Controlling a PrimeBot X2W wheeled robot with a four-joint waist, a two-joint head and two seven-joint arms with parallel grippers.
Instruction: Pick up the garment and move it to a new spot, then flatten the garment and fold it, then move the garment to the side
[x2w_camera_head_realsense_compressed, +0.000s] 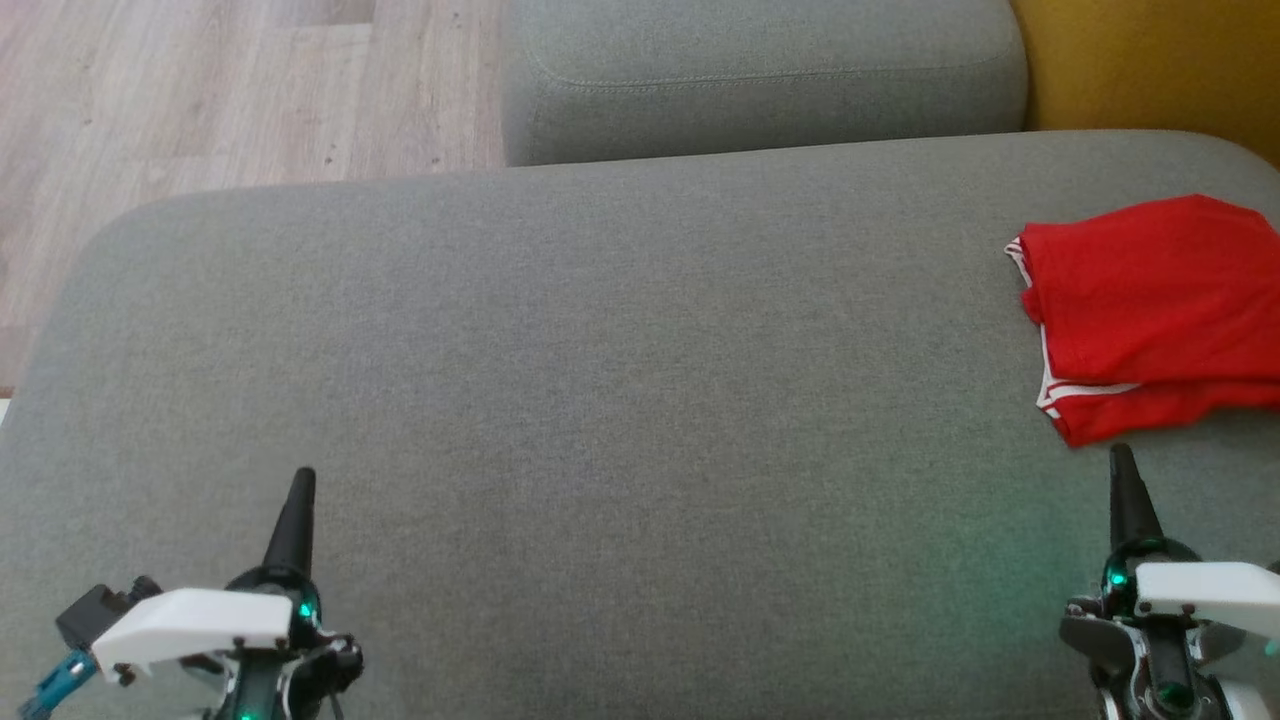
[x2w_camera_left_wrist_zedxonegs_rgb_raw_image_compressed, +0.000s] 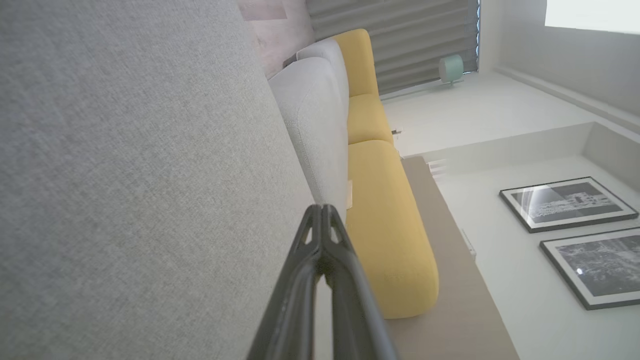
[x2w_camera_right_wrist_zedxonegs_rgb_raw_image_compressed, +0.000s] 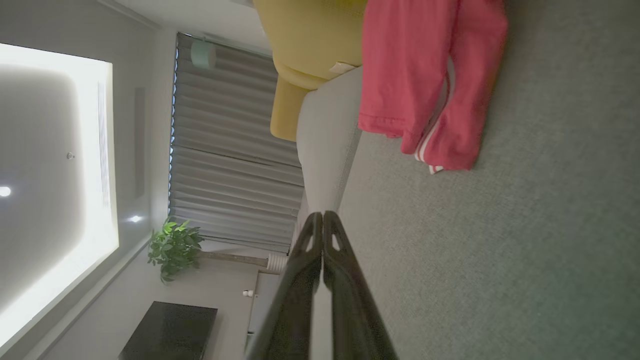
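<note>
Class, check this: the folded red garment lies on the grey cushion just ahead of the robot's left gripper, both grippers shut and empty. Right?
Wrong side. The head view shows the red garment on the grey cushion just ahead of the right gripper, not the left gripper. Both grippers are shut and empty.

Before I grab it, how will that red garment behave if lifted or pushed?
Likely floppy: the red garment lies in soft folded layers, so one-edge lifting probably unfolds it. Pushed, it may bunch on the textured grey cushion.

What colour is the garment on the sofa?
The garment is red with white trim stripes, clearest in the head view.
</note>
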